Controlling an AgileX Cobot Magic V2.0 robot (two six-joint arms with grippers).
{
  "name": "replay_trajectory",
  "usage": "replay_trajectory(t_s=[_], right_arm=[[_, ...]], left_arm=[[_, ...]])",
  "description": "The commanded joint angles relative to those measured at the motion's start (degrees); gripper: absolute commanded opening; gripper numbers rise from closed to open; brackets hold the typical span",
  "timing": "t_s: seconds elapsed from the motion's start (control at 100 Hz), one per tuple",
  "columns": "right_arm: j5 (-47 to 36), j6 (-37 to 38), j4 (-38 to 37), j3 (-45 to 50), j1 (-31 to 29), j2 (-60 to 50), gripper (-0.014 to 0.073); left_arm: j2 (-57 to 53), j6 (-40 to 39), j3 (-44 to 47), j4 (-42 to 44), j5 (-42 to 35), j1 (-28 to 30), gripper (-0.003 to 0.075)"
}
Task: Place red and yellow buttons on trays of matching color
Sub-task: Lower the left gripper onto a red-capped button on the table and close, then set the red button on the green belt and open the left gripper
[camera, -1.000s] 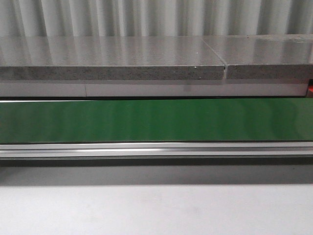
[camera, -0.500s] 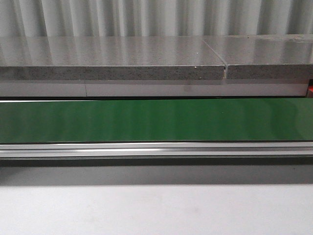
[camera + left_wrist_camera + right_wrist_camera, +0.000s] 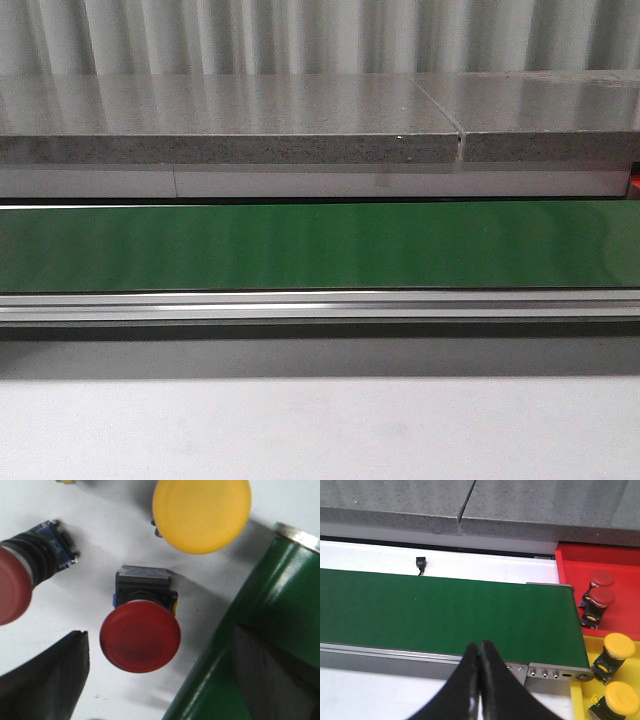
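Front view is pretty boring: just the long green conveyor belt running across, with the grey speckled stone-look slab behind it, no arms or buttons anywhere in it. The left wrist view is where the action is: a red mushroom-head push button with a black base sits on the white surface right between the two dark fingers of the left gripper, which are spread wide apart with nothing clamped, one finger off to one side and the other over by the belt's green end. That camera looks almost straight down. Also there: a big yellow mushroom-head button and another red button standing upright. Right wrist view: right gripper pinched together on nothing, hovering over the belt's near rail, with two red buttons in the red plastic tray and two yellow ones in the yellow plastic tray.
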Motion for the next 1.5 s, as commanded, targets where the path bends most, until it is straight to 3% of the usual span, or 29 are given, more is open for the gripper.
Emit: replay_trajectory(t_s=[0.0, 0.14, 0.88, 1.49], right_arm=[[-3.7, -0.5, 0.0, -1.4, 0.1, 0.3, -0.0066], [-3.7, -0.5, 0.0, -1.4, 0.1, 0.3, -0.0066], [-3.7, -0.5, 0.0, -1.4, 0.1, 0.3, -0.0066], [-3.7, -0.5, 0.0, -1.4, 0.1, 0.3, -0.0066]], left_arm=[[-1.8, -0.1, -1.2, 1.0, -2.1, 0.1, 0.0564], [-1.8, -0.1, -1.2, 1.5, -2.5, 0.1, 0.0530], [-2.5, -0.1, -1.2, 6.7, -3.9, 0.1, 0.0128], [-20.0, 4.6, 0.0, 2.4, -5.6, -2.8, 0.0115]])
